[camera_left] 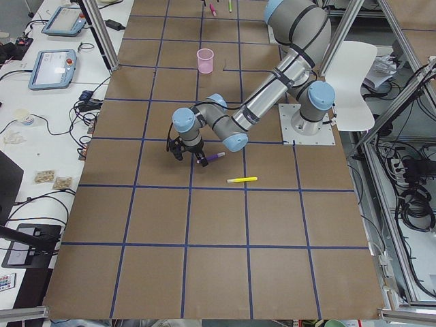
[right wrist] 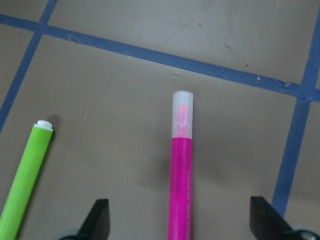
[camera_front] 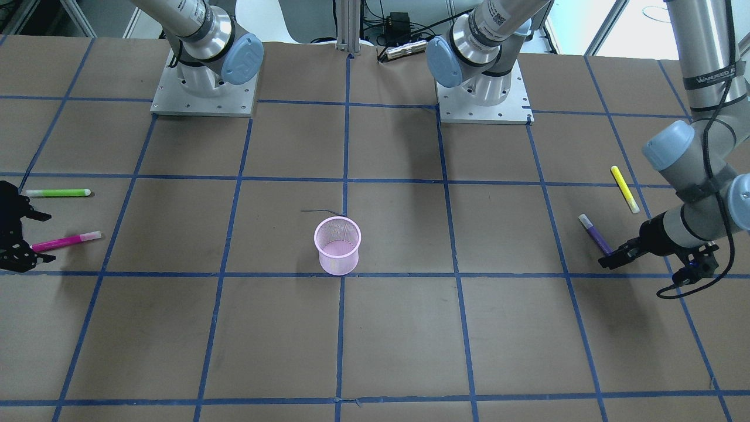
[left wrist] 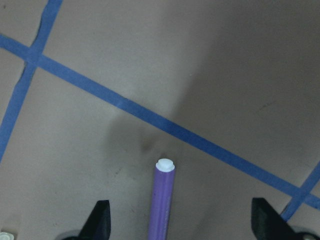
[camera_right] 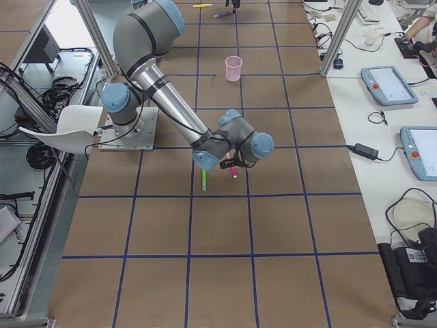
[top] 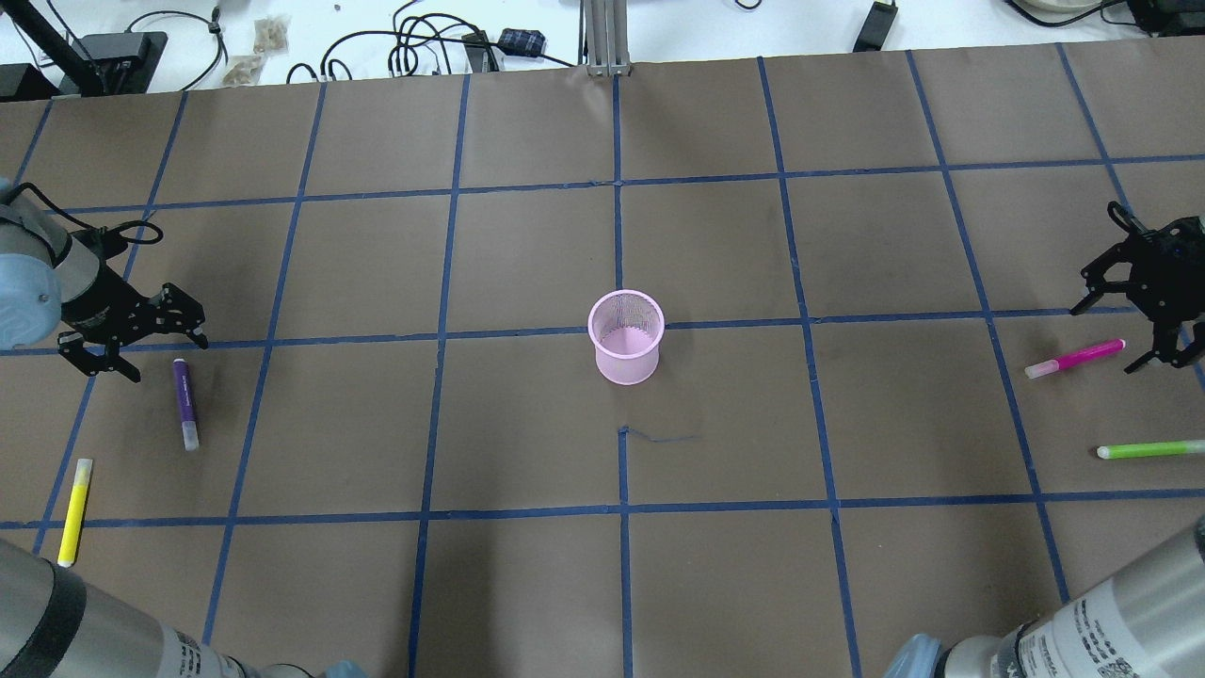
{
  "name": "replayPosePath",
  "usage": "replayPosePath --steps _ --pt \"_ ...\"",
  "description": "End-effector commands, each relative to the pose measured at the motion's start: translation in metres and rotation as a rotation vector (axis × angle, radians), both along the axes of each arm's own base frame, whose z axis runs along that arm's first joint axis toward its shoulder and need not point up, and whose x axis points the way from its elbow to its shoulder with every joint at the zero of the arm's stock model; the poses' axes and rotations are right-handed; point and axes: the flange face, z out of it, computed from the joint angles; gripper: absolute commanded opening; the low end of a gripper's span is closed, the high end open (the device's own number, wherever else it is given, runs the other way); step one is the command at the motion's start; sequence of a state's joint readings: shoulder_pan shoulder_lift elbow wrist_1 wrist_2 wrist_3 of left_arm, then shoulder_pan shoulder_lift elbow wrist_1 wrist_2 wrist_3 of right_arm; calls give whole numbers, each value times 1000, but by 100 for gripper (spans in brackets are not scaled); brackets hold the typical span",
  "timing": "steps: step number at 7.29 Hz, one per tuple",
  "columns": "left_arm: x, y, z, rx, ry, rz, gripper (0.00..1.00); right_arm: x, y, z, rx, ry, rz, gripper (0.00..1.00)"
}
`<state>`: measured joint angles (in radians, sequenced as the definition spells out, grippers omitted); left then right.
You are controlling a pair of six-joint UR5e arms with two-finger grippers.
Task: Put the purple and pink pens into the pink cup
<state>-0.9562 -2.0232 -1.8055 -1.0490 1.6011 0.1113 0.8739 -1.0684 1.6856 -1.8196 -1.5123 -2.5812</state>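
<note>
Illumination is diffuse and even, from above. Arm shadows on the table (top: 527,584) are faint and soft-edged. Both wrist views are dimmer and slightly soft; a broad blurred shadow crosses the surface beyond the purple pen (left wrist: 162,205). The white strip along the overhead view's top edge and the front-facing view's upper right corner are washed out.

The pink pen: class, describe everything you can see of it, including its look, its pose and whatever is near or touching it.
The pink pen has a glossy magenta barrel that looks plastic, and a translucent cap through which a pink tip shows. It lies flat on the brown paper-covered table, cap end towards the table's middle. The open right gripper straddles its rear end, with neither finger touching it. A green pen lies beside it, apart.
</note>
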Motion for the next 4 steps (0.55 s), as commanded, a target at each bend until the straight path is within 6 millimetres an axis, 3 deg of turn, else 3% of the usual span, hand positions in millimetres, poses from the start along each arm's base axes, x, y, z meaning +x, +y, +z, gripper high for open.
replayPosePath --steps 1,2,4 --pt "3 -1 -4 2 4 -4 83 -6 -5 -1 -65 53 -4 100" --pt "2 0 -7 7 13 -36 63 -10 -8 0 -91 75 -1 100" --pt "4 0 -8 7 14 -36 60 -10 1 -9 -89 53 -10 100"
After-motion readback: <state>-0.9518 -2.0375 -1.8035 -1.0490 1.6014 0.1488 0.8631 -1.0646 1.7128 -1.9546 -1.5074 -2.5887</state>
